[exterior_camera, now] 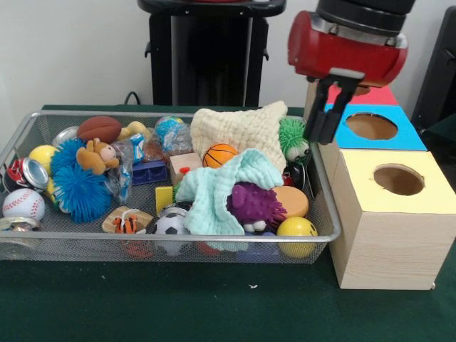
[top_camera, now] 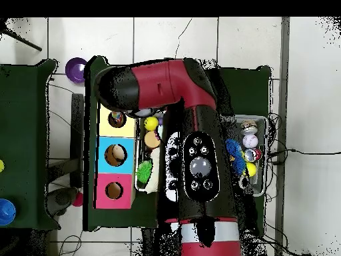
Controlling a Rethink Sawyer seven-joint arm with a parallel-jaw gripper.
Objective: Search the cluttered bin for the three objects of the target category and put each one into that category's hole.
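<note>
The gripper (exterior_camera: 324, 117) hung with its black fingers close together, holding nothing, at the wire-mesh bin's (exterior_camera: 324, 214) edge. Just beside it sat a spiky green ball (exterior_camera: 292, 137); past it, a wooden box's round blue-faced hole (exterior_camera: 371, 126).

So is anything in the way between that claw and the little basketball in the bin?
Yes. The green spiky ball and the cream knitted cloth lie between the gripper and the basketball, and the mint cloth lies just in front of it.
</note>
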